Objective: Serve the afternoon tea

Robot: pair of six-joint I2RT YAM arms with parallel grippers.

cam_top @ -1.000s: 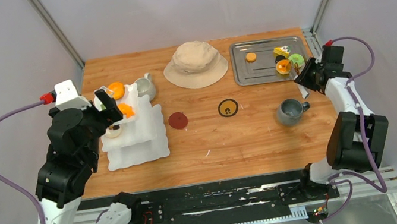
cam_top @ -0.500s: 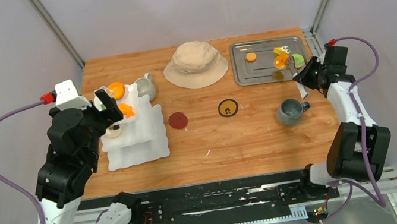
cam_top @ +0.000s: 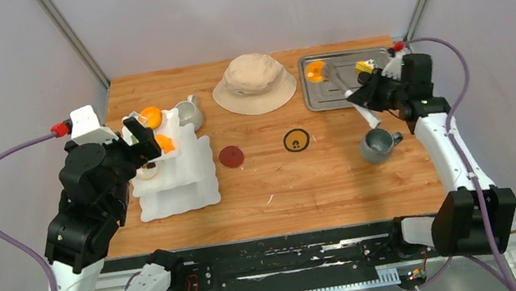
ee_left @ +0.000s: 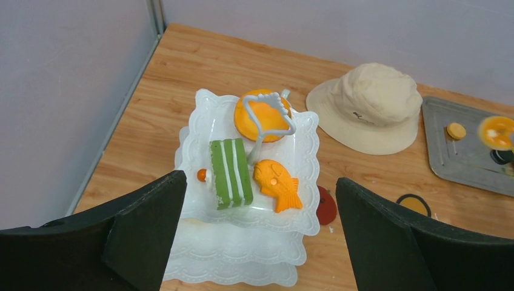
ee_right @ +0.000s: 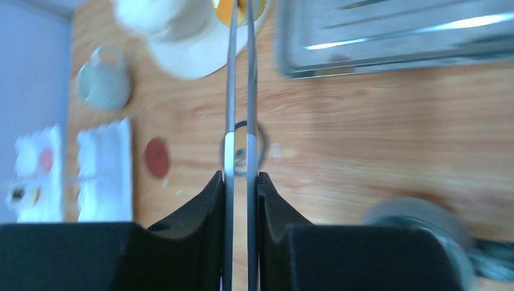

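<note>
so, orange pastry (cam_top: 315,71) nr tray (cam_top: 326,100) edge

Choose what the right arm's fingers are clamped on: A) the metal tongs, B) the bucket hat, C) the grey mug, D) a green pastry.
A: the right wrist view shows the fingers pressing both blades of the metal tongs together.
</note>
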